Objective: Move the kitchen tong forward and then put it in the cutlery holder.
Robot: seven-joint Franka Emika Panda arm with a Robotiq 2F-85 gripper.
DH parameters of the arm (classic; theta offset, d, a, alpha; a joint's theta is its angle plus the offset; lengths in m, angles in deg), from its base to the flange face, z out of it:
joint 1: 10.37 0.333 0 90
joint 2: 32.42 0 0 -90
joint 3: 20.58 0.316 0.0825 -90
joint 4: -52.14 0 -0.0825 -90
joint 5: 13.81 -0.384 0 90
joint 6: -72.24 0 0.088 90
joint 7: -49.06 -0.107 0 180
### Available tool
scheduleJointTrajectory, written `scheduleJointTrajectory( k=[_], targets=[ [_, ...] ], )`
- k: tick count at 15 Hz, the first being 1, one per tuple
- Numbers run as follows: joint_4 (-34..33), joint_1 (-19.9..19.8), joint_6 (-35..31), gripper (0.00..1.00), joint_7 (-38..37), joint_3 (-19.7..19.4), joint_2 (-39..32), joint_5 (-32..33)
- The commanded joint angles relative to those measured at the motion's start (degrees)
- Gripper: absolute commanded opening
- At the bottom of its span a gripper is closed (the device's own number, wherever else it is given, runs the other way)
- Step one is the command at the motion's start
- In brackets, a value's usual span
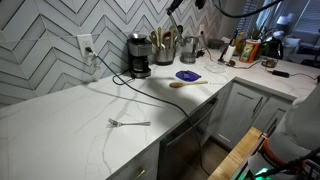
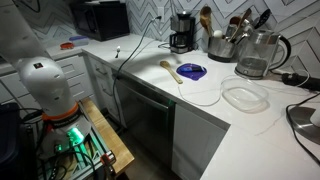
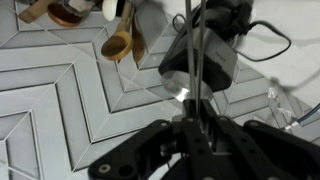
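My fingers (image 3: 190, 128) sit at the bottom of the wrist view, clenched on the kitchen tong (image 3: 197, 70). Its slim silvery arms run straight up from between them to the top edge. So the tong is off the counter, held in my grasp in front of the backsplash.

Just behind it in that view is a dark rounded appliance (image 3: 215, 50) with a cable looping off to the right. The view is too close for me to be sure which appliance it is. To its left, wooden utensils (image 3: 119, 44) come in from the top edge. Grey herringbone tile (image 3: 60, 100) fills the rest.

In an exterior view, the white counter (image 1: 60, 125) carries a small metal fork (image 1: 128, 123) lying alone, nearest the camera. Further along lies the pale wooden spoon (image 1: 185, 84), just beside a small blue dish (image 1: 188, 74).

Along the wall behind them stand 3 things in a row. They are the black coffee maker (image 1: 139, 55), the cutlery holder (image 1: 164, 52) crowded with upright utensils, and a glass kettle (image 1: 190, 50).

In an exterior view, a clear round plastic container (image 2: 245, 96) lies on the counter in front of the kettle, well apart from the spoon.
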Motion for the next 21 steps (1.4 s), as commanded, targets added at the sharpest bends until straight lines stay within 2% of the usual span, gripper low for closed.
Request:
scheduleJointTrajectory(
  k=[1,7,8,15,21],
  targets=[
    [0.3,-0.2,-1.0,0.11,0.7,-0.3,-0.1,-0.5],
    [-0.1,0.0,-0.8,0.11,0.4,0.2,-0.4,-0.3],
    [-1.5,-1.0,-2.4,0.03,-2.7,0.4,-2.4,1.8],
    [-14.1,-6.6,-14.6,0.03,-22.8,-3.3,-18.0,9.1],
    [-27.6,-5.7,-20.2,0.03,-41.9,-11.0,-29.8,13.2]
  ],
)
